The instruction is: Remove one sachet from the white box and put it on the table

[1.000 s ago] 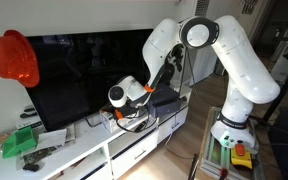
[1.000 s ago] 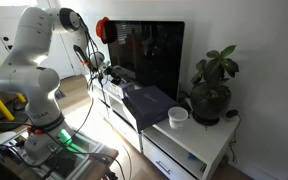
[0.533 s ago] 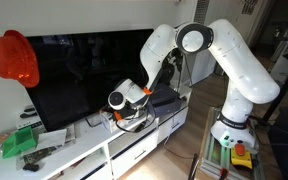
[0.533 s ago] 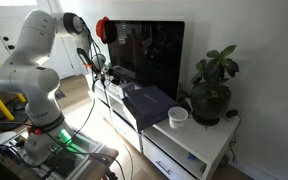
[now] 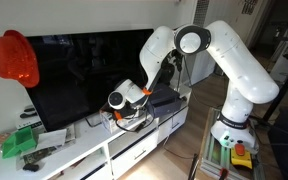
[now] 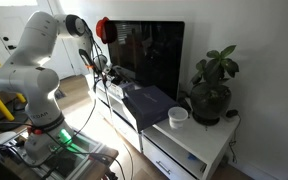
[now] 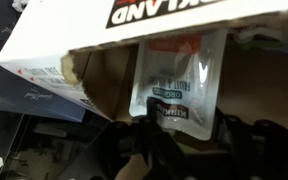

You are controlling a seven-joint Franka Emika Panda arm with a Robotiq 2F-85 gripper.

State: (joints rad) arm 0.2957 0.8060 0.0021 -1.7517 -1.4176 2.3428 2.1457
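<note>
- Where the wrist view looks past the gripper [image 7: 164,145], the sachet [image 7: 174,80] fills the centre: pale, printed, lying against the brown inner flap of the white box [image 7: 54,45].
- Sachet's lower edge meets the dark, blurred fingers; the jaws stand apart; cannot tell whether they are closing.
- Box print ends in "KLAND" at the frame's top edge.
- In an exterior view the gripper sits low over the table [image 5: 89,150], in front of the TV [image 5: 79,75], near the dark grey box [image 5: 169,100].
</note>
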